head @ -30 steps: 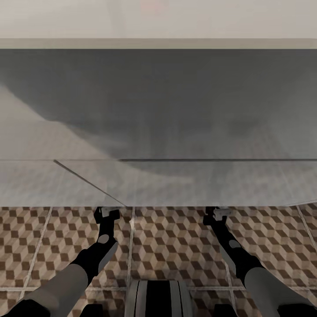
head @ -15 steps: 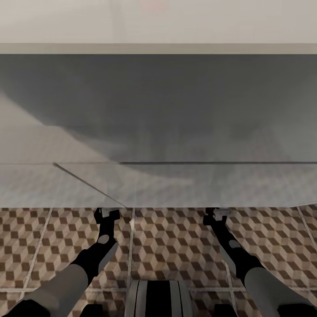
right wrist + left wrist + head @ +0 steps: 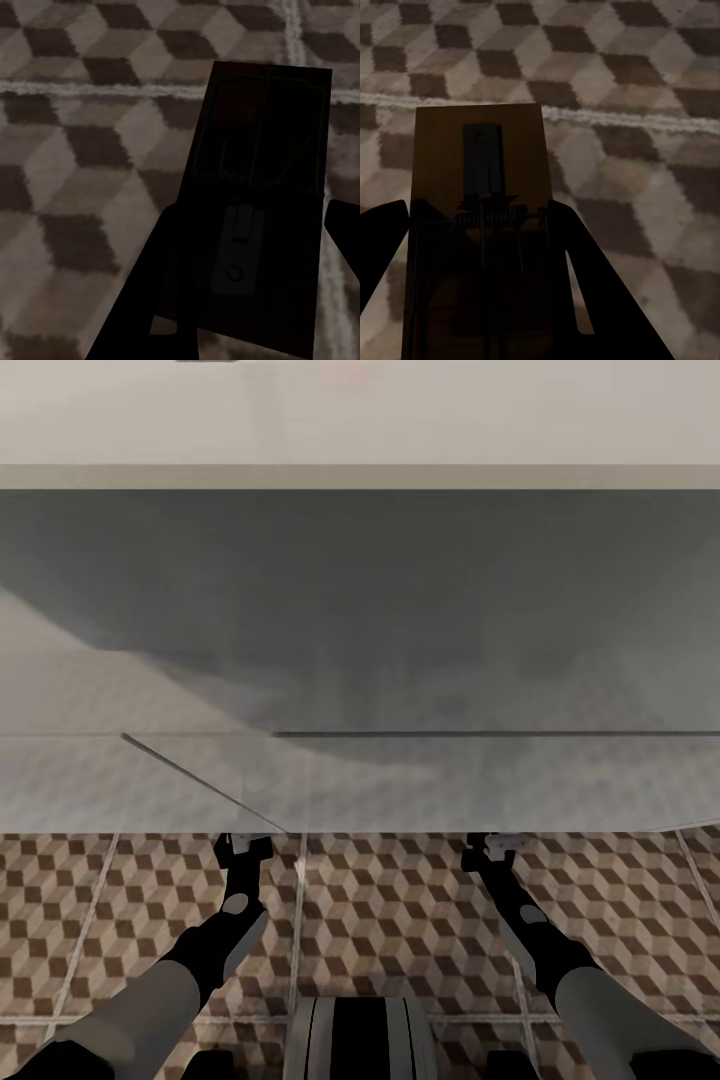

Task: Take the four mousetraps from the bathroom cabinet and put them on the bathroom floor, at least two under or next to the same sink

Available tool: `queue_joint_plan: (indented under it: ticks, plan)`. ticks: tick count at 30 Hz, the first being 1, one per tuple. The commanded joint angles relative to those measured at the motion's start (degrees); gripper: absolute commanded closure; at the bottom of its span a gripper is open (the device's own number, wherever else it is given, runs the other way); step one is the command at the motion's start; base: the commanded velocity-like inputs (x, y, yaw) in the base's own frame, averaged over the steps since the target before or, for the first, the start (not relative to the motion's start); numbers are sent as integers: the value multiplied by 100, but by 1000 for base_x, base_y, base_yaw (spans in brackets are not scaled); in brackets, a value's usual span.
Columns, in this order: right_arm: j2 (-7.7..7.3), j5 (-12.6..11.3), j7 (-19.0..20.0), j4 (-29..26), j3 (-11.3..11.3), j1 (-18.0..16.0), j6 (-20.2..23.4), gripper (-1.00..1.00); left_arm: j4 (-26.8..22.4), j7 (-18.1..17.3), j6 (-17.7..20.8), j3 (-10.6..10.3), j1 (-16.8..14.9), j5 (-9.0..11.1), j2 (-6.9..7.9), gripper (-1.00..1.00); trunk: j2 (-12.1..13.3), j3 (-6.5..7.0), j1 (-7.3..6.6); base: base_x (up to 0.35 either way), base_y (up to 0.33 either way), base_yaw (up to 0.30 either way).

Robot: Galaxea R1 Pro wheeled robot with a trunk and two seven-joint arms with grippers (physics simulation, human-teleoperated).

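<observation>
Mousetraps are not down yet: over the cube-patterned bathroom floor point(image 3: 400, 920), beside a large grey-white block point(image 3: 360, 660), the left pincer point(image 3: 480, 247) grips one mousetrap point(image 3: 476, 161), and the right pincer point(image 3: 247, 277) clamps another mousetrap point(image 3: 266, 127). Both await placing.

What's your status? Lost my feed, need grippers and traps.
Left gripper shut on a mousetrap. Right gripper shut on a second mousetrap. Both above the bathroom floor. Large grey-white block directly ahead.
</observation>
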Motion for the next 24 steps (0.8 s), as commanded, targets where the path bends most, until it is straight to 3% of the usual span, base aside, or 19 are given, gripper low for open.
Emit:
queue_joint_plan:
  ticks: [1,6,12,24]
  plan:
    - [-5,-62,24,6,31,-3,-20,100,3,47,-26,-48,-6,43,2,100,-1,-3,-1,0,0,0]
    - [-5,-62,24,6,31,0,-20,100,3,30,-20,-65,-6,37,5,100,-1,-3,-1,20,0,0]
    - [-5,-62,24,6,31,-1,-20,100,58,73,-18,-229,-6,27,5,100,-1,-3,-1,9,0,0]
    - [-5,-60,24,4,31,-3,-22,100,66,39,-18,-259,-6,47,2,100,-1,-3,-1,0,0,0]
